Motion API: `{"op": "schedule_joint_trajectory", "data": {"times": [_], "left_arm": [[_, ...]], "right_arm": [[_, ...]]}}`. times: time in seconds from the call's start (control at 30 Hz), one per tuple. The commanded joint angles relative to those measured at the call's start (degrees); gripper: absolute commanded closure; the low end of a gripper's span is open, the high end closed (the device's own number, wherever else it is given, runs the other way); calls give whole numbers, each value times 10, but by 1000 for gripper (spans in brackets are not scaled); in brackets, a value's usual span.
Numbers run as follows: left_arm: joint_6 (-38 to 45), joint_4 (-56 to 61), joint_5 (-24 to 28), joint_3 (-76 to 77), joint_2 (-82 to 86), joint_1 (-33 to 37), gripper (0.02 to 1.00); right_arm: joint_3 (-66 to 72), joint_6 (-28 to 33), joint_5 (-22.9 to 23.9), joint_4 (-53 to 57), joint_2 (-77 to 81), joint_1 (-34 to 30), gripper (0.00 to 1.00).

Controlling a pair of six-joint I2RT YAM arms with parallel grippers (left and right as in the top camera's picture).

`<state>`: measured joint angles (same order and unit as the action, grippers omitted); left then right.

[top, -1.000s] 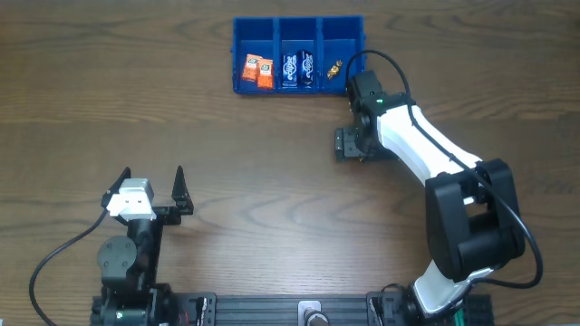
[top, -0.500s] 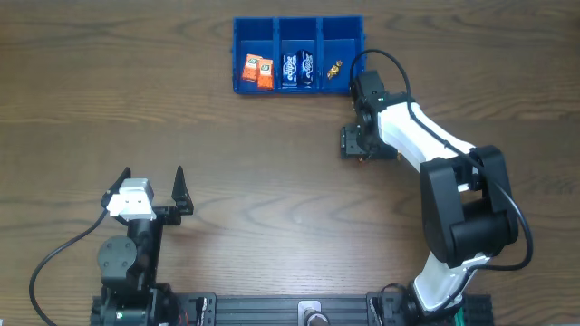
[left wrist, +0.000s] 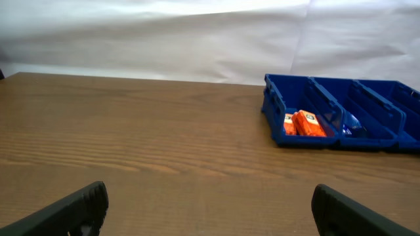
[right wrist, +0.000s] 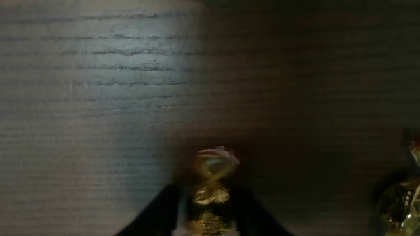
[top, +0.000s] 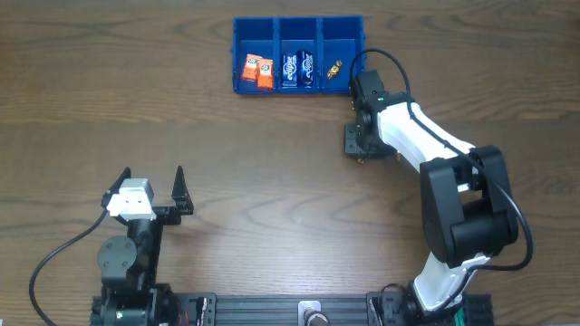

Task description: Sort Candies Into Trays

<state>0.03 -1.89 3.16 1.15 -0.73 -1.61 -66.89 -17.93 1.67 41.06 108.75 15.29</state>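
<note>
Gold candy (right wrist: 211,174) is being gripped down at the table between the closed fingers of the right gripper (top: 355,145), its long axis pointing out past the fingertips, with the blue tray (top: 299,22) just beyond, far nearer this arm than the left gripper (top: 152,174), whose fingers are being held wide apart.

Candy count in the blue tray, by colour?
In the blue tray:
orange candies: 2
blue candies: 2
gold candy: 1
Total: 5
</note>
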Motion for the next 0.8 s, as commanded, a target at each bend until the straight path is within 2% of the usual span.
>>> {"op": "schedule_joint_trajectory", "data": {"times": [0.03, 0.17, 0.4, 0.57, 0.67, 0.8], "left_arm": [[2, -24, 5, -9, 3, 2, 23], [2, -24, 5, -9, 3, 2, 20], [2, -24, 5, -9, 3, 2, 20], [2, -24, 5, -9, 3, 2, 20], [2, -24, 5, -9, 3, 2, 23], [2, -24, 5, -9, 3, 2, 23]], "right_arm": [[0, -3, 1, -1, 7, -3, 809], [0, -6, 1, -1, 7, -3, 866], [-56, -12, -14, 14, -55, 9, 886], [-255, 19, -10, 107, -68, 17, 890], [-453, 23, 41, 156, 0, 19, 890], [-581, 48, 46, 177, 99, 20, 871]]}}
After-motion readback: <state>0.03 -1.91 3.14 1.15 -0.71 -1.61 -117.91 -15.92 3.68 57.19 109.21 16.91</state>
